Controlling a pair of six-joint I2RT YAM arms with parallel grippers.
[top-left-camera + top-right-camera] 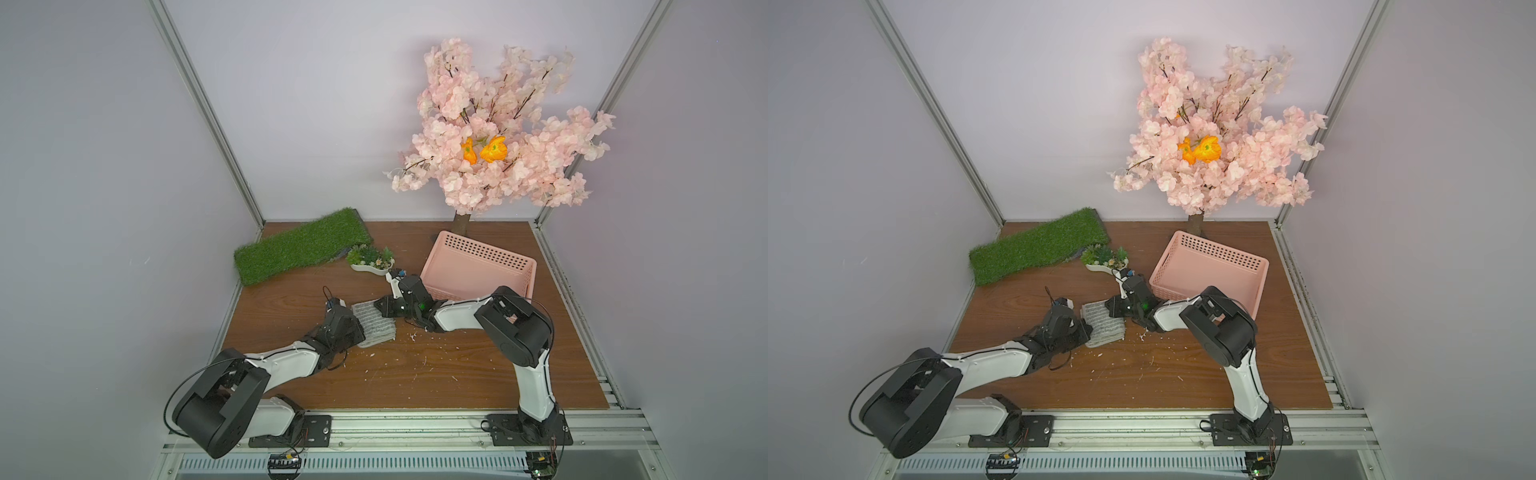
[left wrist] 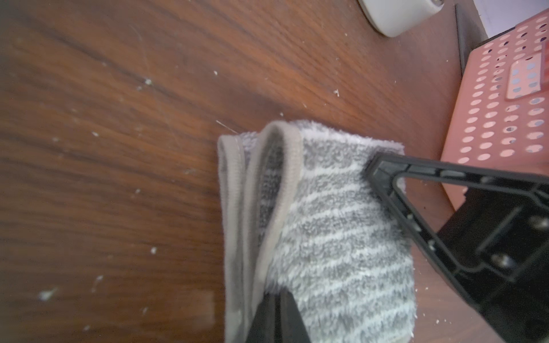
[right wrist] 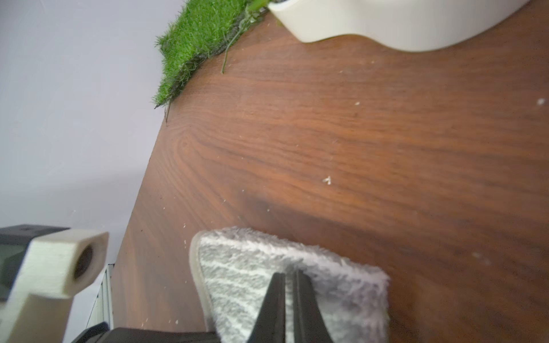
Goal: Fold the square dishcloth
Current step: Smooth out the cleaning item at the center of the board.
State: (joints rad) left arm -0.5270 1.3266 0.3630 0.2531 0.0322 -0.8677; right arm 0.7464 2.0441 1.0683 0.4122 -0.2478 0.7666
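The square dishcloth (image 1: 376, 326) (image 1: 1105, 328) sits just below the middle of both top views, folded into a small, thick rectangle on the tabletop (image 1: 457, 374). It is fluffy grey terry with thin whitish stripes and a plain grey hem. In the left wrist view two hemmed edges loop up side by side along the cloth's left side, and the top layer bulges rather than lying flat.

The left pincer (image 2: 274, 298) comes in from the bottom edge of that view. Its jaws are drawn together on the cloth's near edge, the tips sunk into the pile. The right pincer (image 3: 288, 274) is likewise closed on the cloth, at the corner that lies upper right in a top view.

The tabletop is dark brown wood grain, scattered with whitish specks (image 1: 411, 337). Pale lilac walls (image 1: 104, 166) enclose it on three sides, with aluminium posts in the corners.

A green grass mat (image 1: 299, 247) lies at the upper left of the tabletop. A white planter (image 1: 371, 266) stands above the cloth, apart from it. A pink basket (image 1: 478, 266) sits just beside the right arm's wrist. A pink blossom tree (image 1: 498, 133) rises behind the basket.

Bare wood runs across the lower right. It ends at the aluminium rail (image 1: 415, 428), which carries both arm bases.
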